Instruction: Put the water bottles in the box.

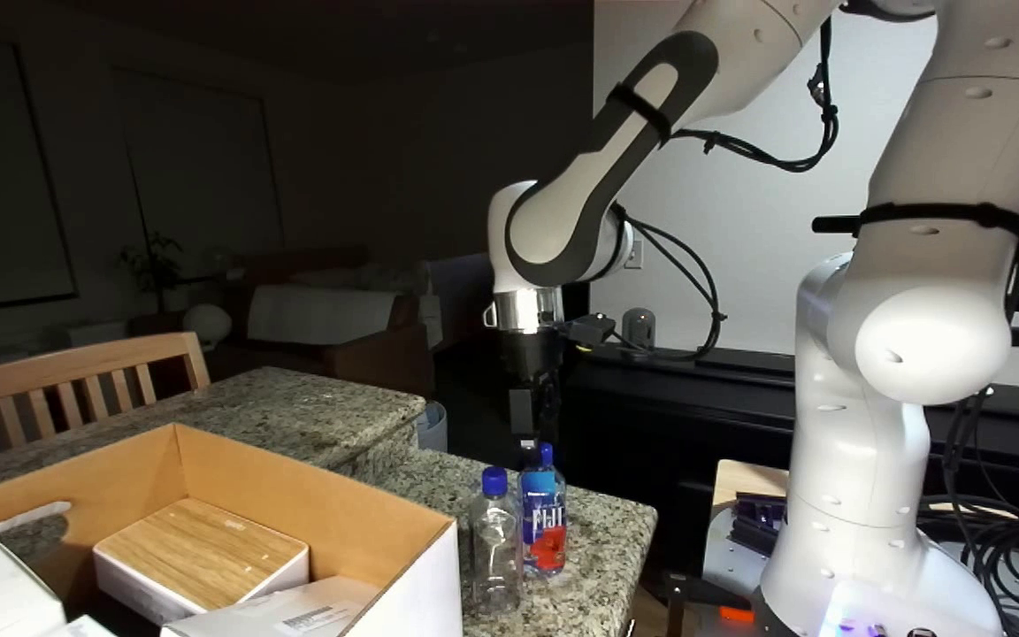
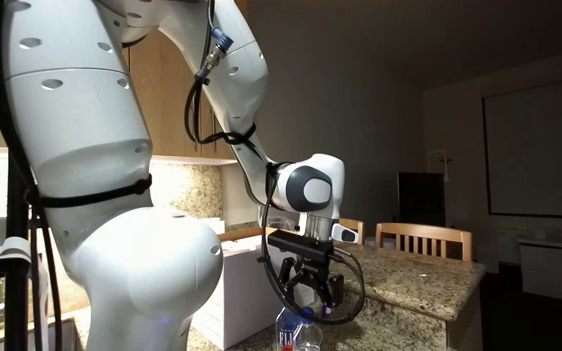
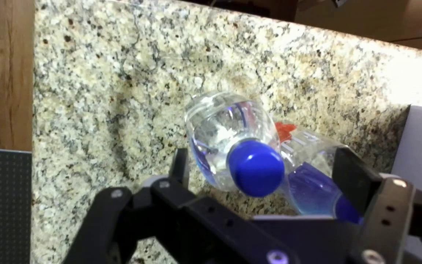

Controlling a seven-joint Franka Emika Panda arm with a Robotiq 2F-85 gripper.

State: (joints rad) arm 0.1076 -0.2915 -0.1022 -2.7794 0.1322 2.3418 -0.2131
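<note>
White jointed arm [image 1: 739, 71] arches over, black two-fingered gripper [image 3: 266, 173] points down, spread wide, holding nothing, above clear blue-capped plastic bottles [image 1: 496, 553]

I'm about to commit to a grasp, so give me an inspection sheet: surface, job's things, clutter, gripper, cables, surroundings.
Surface: speckled stone counter, edges visible in the wrist view.
Job's things: clear bottle and FIJI-labelled bottle, both blue-capped, upright, outside the large box; whether they touch, cannot tell.
Clutter: wood-topped box and white package, both inside the large box.
Gripper: open, close to both bottles, gripping neither.
Cables: black cable looped, apart from both bottles.
Surroundings: wooden chair, dim beyond it.
</note>
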